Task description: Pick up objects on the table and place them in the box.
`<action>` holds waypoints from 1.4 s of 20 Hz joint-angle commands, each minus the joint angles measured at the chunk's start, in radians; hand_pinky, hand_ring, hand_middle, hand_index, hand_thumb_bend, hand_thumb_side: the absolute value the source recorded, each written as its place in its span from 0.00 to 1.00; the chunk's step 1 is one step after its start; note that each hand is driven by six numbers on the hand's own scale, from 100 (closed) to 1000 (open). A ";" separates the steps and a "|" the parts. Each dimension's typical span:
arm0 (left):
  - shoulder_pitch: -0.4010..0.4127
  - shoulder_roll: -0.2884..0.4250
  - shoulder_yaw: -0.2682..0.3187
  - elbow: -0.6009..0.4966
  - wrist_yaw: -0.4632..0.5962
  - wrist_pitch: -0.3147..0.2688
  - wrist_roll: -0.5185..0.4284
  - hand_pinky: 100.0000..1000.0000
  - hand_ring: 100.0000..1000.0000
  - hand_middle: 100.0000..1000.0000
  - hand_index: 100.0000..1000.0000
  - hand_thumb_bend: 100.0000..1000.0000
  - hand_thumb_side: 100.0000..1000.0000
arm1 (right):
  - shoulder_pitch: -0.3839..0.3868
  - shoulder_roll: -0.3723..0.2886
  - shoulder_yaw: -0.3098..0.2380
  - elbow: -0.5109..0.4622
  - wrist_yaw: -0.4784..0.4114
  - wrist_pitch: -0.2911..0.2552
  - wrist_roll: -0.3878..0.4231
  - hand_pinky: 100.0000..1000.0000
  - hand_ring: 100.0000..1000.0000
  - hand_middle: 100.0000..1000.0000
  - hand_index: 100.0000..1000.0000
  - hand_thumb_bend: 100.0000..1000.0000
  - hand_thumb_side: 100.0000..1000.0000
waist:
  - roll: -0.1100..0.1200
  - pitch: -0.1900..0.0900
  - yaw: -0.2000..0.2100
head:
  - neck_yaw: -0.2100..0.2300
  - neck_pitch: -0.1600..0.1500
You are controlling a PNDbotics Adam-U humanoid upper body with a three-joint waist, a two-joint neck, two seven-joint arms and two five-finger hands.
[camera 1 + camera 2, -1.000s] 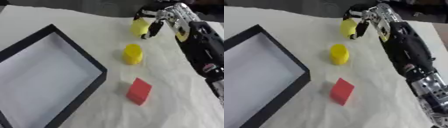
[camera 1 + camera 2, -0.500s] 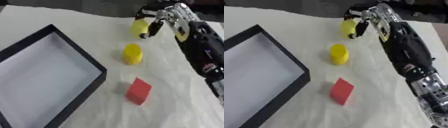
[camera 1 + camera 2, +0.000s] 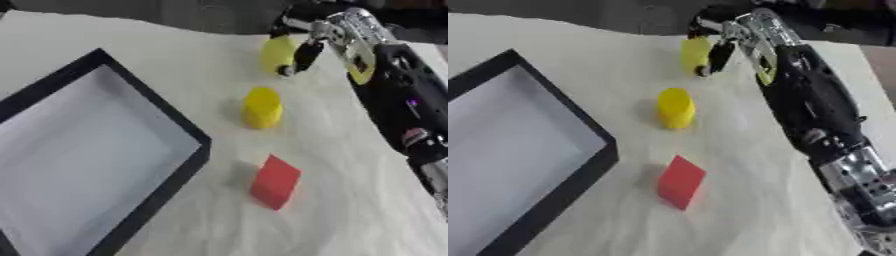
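My right hand (image 3: 317,36) reaches to the far side of the table, its fingers curled round a yellow rounded object (image 3: 277,54) that stands on the cloth. Nearer to me a yellow cylinder (image 3: 262,107) stands upright in the middle of the table. In front of it a red block (image 3: 276,180) lies on the white cloth. The black-rimmed box (image 3: 173,131) with a pale floor fills the left side and holds nothing that I can see. My left hand shows in neither view.
My black right forearm (image 3: 811,107) runs along the right side, from the lower right corner up to the hand. The white cloth's far edge (image 3: 175,27) meets a dark floor just behind the hand.
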 commanded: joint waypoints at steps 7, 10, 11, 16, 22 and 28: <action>0.008 0.027 0.008 -0.014 -0.005 -0.004 0.003 0.74 0.78 0.78 0.88 0.66 0.67 | -0.032 -0.077 -0.009 -0.132 -0.144 0.000 -0.032 0.87 0.69 0.43 0.50 0.33 0.00 | 0.003 -0.048 -0.034 | 0.033 0.044; 0.018 0.030 0.014 -0.012 -0.005 -0.006 0.010 0.74 0.78 0.78 0.88 0.66 0.67 | -0.046 -0.101 0.012 -0.254 -0.252 0.006 -0.026 0.87 0.69 0.43 0.50 0.34 0.00 | 0.011 -0.069 -0.054 | 0.052 0.059; 0.022 0.031 0.017 -0.011 -0.005 -0.007 0.013 0.74 0.78 0.78 0.88 0.66 0.66 | -0.050 -0.105 0.019 -0.307 -0.285 0.008 -0.024 0.87 0.69 0.43 0.50 0.34 0.00 | 0.013 -0.076 -0.061 | 0.059 0.063; 0.031 0.035 0.029 -0.010 -0.004 -0.013 0.028 0.74 0.78 0.78 0.88 0.66 0.66 | -0.061 -0.096 0.048 -0.527 -0.374 0.037 0.000 0.86 0.67 0.42 0.50 0.34 0.00 | 0.020 -0.102 -0.080 | 0.072 0.083; 0.047 0.050 0.062 -0.008 -0.005 -0.028 0.067 0.75 0.78 0.78 0.88 0.65 0.66 | -0.085 0.053 0.140 -0.753 -0.446 0.024 0.081 0.85 0.65 0.43 0.50 0.34 0.00 | 0.028 -0.140 -0.086 | 0.078 0.115; 0.066 0.061 0.093 0.002 -0.013 -0.039 0.103 0.75 0.78 0.78 0.88 0.64 0.66 | -0.078 0.185 0.183 -0.837 -0.477 0.044 0.115 0.83 0.63 0.41 0.50 0.34 0.00 | 0.027 -0.151 -0.085 | 0.067 0.136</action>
